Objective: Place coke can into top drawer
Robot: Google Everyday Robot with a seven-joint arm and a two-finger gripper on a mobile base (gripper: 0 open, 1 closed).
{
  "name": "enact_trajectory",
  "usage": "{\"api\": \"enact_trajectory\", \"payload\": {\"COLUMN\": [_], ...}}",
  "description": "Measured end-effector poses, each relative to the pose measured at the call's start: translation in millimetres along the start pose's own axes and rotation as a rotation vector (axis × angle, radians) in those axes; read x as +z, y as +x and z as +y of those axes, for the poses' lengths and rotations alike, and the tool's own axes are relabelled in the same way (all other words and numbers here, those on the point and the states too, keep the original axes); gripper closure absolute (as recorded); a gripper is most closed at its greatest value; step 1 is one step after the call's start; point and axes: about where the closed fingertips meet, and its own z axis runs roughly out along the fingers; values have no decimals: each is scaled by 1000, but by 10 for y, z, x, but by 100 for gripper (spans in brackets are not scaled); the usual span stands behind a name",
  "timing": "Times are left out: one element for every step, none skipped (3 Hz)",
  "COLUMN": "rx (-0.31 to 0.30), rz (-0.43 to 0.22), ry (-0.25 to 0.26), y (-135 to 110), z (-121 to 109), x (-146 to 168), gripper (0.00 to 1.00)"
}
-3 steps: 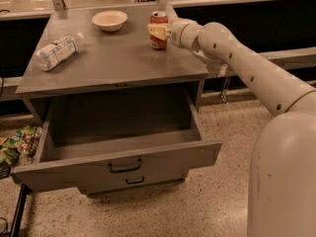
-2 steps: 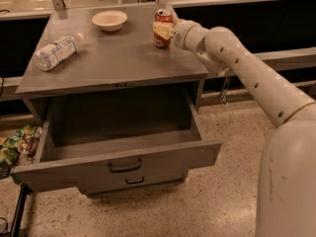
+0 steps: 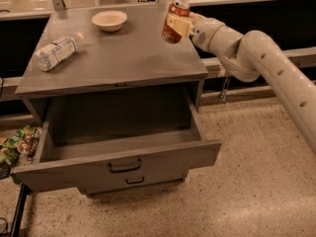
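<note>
The red-orange coke can hangs tilted in the air above the right rear of the grey cabinet top. My gripper is shut on the coke can, with a pale finger across its side, and my white arm reaches in from the right. The top drawer stands pulled open below the cabinet top, grey and empty inside, with a black bar handle on its front.
A clear plastic water bottle lies on its side at the cabinet top's left. A white bowl stands at the back. A lower drawer front sits under the open drawer. Snack bags lie on the floor at left.
The coke can has risen off the cabinet top in my gripper and tilted. The camera view is unchanged; bottle, bowl and drawer stay as they were.
</note>
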Motion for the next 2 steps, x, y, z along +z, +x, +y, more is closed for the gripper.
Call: {"api": "enact_trajectory", "payload": {"rx": [24,67], "rz": [61,81], "ry": [-43,-87], "y": [49,371], "z": [423,818], "x": [-453,-790], "gripper": [100,100]}}
